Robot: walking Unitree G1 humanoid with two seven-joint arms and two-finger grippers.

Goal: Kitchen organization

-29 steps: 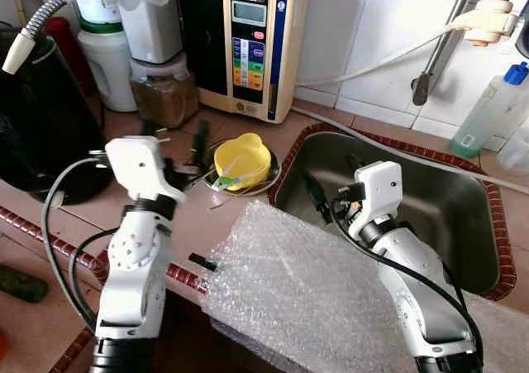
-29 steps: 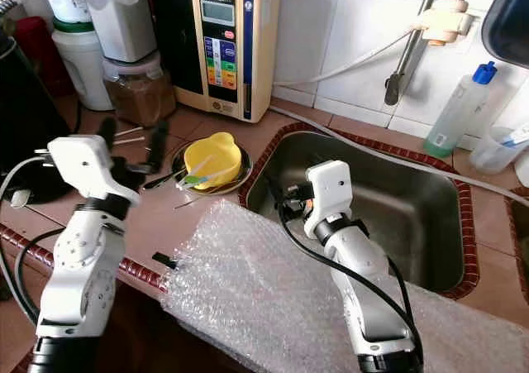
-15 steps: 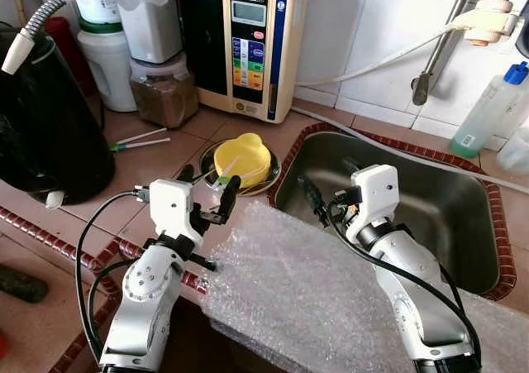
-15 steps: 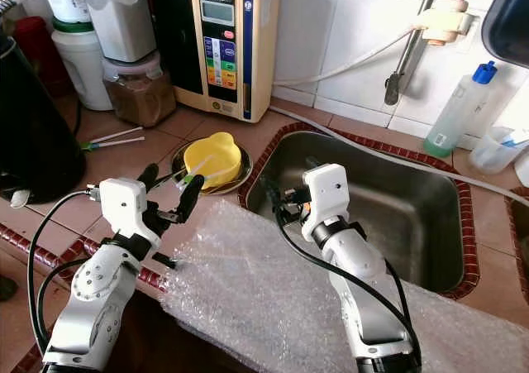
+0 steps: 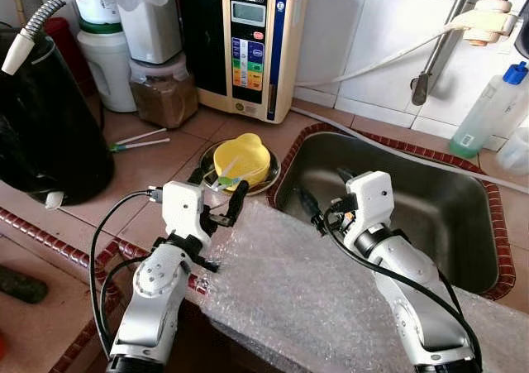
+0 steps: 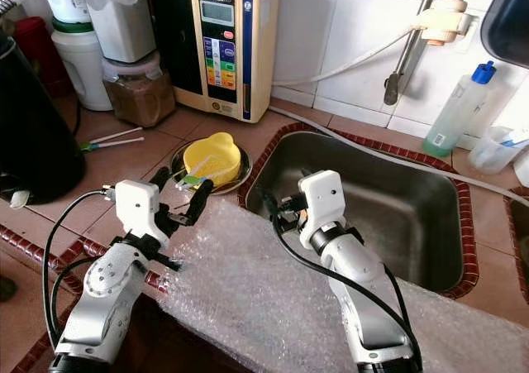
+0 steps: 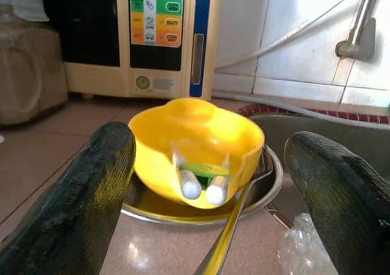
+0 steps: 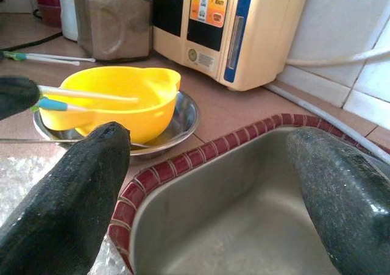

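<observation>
A yellow bowl [image 5: 242, 158] with two thin sticks in it sits on a round metal plate [image 5: 270, 179] on the counter, left of the steel sink [image 5: 446, 216]. A fork [image 7: 226, 241] leans on the plate's rim. My left gripper [image 5: 219, 186] is open just in front of the bowl, its fingers [image 7: 91, 208] apart on either side of it in the left wrist view. My right gripper [image 5: 324, 189] is open over the sink's near left corner, right of the bowl [image 8: 116, 101]. A sheet of bubble wrap [image 5: 314, 282] lies across the counter's front edge, under both arms.
A cream water ioniser [image 5: 248, 42], a jar of brown powder [image 5: 165, 96] and white containers stand at the back wall. A black kettle [image 5: 41, 117] is at far left. Two thin sticks [image 5: 136, 139] lie on the tiles. A blue-capped bottle [image 5: 489, 108] stands behind the sink.
My left arm has come down and moved right, bringing its open gripper up to the yellow bowl. My right gripper has shifted slightly left along the sink's edge.
</observation>
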